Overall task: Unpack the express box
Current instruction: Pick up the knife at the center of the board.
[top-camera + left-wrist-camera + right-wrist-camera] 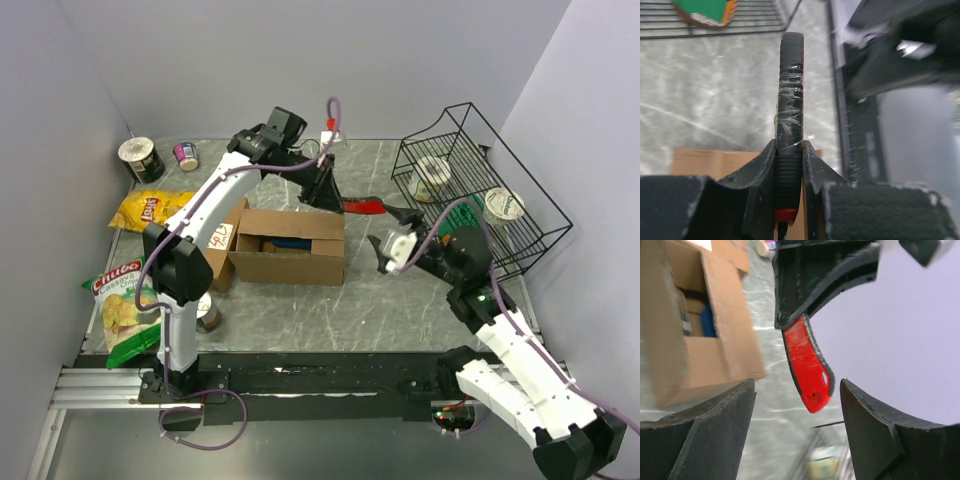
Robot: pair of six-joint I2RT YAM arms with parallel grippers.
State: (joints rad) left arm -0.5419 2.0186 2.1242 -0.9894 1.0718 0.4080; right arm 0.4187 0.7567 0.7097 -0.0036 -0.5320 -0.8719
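Grey marbled table [330, 310], pale walls all round. Far off to the left of both grippers lie a green bag [125, 305] and a yellow bag [150, 208], with a tub [140, 158] at the back corner. Next comes the box [290, 245], flaps open and something blue inside; it sits just near-side and left of the left gripper [325, 190]. That gripper is pinched narrow on a knife [365, 206], black grip squeezed between its fingers, and the red end pokes out rightward. The right gripper [388, 240] faces it, just beyond that red end. Its jaws are spread wide and hold nothing. From its own wrist the red end hangs between the two fingers, touching neither. Past it on the right is the wire basket [435, 125], two cups [503, 205] inside.
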